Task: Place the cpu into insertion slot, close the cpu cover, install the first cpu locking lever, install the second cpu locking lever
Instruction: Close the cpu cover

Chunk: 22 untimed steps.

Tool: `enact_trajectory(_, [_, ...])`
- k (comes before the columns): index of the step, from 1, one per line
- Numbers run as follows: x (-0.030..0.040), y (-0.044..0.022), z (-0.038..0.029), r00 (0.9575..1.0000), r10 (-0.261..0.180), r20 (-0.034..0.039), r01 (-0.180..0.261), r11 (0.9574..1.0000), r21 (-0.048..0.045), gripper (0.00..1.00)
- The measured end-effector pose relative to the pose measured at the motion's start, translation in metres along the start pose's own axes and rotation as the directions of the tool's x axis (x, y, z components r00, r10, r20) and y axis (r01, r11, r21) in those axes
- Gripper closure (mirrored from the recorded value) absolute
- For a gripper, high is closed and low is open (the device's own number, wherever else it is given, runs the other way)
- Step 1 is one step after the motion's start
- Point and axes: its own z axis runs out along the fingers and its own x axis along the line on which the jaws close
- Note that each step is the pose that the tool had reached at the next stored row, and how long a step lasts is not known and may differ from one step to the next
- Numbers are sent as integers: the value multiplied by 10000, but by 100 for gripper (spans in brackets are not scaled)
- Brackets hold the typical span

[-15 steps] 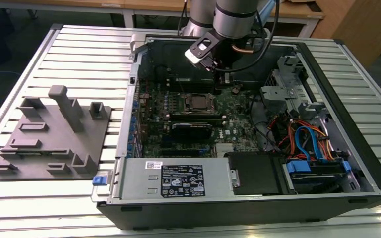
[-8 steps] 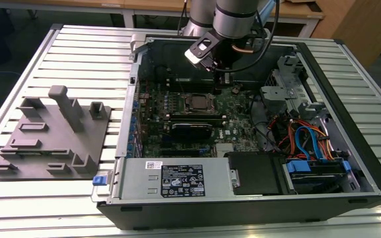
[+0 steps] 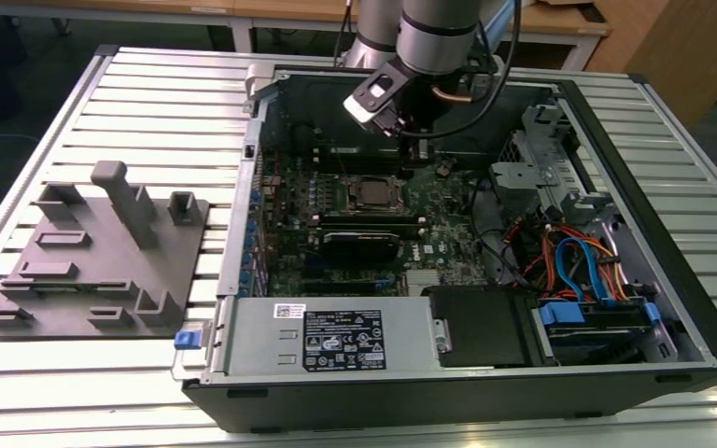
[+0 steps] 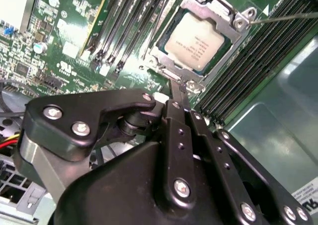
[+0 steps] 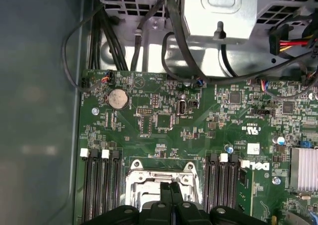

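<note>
The cpu (image 4: 196,41), a flat silvery-grey square, lies in the insertion slot (image 4: 158,61) on the green board. The cpu cover (image 4: 224,10), a silvery frame with a square window, lies flat around the chip. A thin lever rod (image 4: 288,17) sticks out from one corner of the socket. My gripper (image 4: 177,91) is shut, its black fingers pressed together with nothing seen between them. It hangs just above the socket's edge. In the exterior view the gripper (image 3: 414,135) is over the back of the motherboard, behind the cpu (image 3: 368,193). The first wrist view shows the fingertips (image 5: 168,190) over the cover (image 5: 161,176).
The open computer case (image 3: 657,308) lies on a slatted table. Black memory slots (image 5: 102,185) flank the socket. Cables (image 3: 583,261) and a drive cage fill the exterior view's right. A power supply (image 3: 333,341) sits in front, a grey fixture plate (image 3: 85,271) on the left.
</note>
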Motion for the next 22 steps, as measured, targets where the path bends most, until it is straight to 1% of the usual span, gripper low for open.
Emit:
enact_trajectory(7, [4,-109,57,10000,-23,-1,23,10000,23,90])
enact_trajectory(10, [6,-172,86,10000,-39,-3,39,10000,44,90])
enact_trajectory(22, [18,-497,230,10000,-86,-7,86,9998,190,90])
